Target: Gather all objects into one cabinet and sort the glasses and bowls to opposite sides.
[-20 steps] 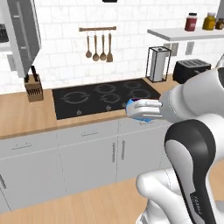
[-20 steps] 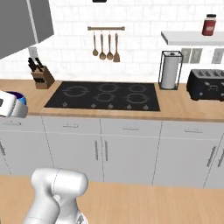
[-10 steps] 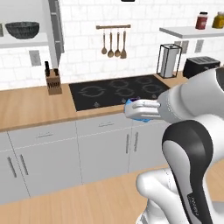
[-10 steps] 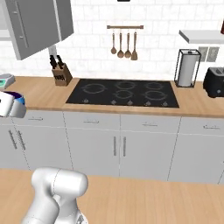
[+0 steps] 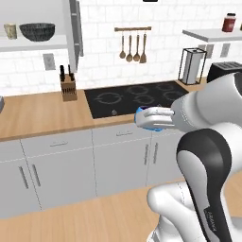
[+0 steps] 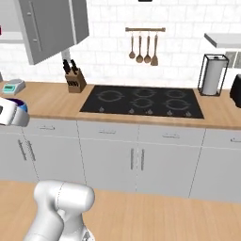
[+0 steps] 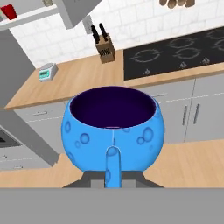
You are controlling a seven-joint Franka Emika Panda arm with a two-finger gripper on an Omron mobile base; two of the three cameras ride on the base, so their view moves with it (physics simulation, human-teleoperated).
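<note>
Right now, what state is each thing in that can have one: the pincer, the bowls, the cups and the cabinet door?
Pincer: shut on the small bright blue bowl.
Small bright blue bowl: held upright, empty.
Wide dark ribbed bowl: upright on the cabinet shelf.
Pale beige cup: upright beside it.
Glossy red cup: on the shelf.
Grey cabinet door: open.

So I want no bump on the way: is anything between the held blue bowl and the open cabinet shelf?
Nothing visible blocks it. The blue bowl is up over the floor, and the cabinet stands open, its shelf holding the dark bowl and beige cup.
</note>
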